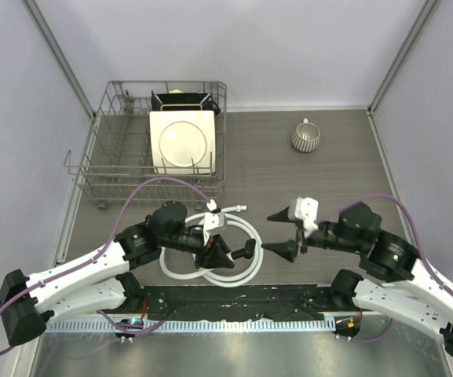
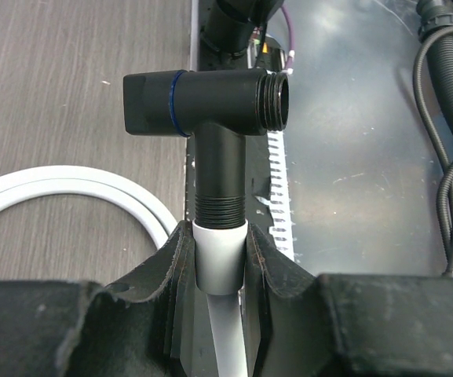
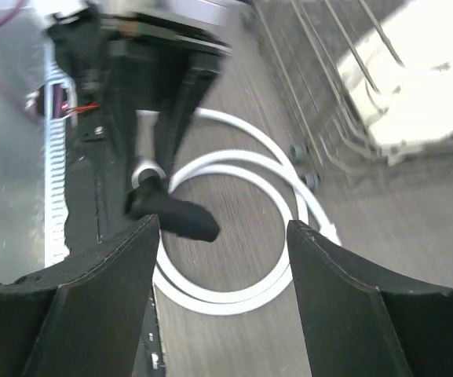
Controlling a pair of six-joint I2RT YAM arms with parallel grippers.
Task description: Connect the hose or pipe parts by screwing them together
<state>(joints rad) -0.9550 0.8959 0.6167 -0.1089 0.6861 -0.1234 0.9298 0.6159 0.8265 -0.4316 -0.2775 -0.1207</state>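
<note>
currently: left fingers (image 2: 220, 236) pressed tight on the white end connector (image 2: 220, 271), pinching it just below the black t-fitting (image 2: 210, 102). fitting's stem runs in line with the connector. some thread shows above the joint, so likely not screwed home. crossbar lies across that axis, open threaded port at one end. white hose (image 2: 69, 179) coiled on the worktop (image 1: 328, 181) beneath. right fingers (image 3: 222, 224) spread wide, holding nothing, facing the fitting from near by. in the right wrist view it lies ahead between them, toward the left of that view. stem axis points roughly at the right arm, so that arm looks placed to grip the crossbar and twist.
</note>
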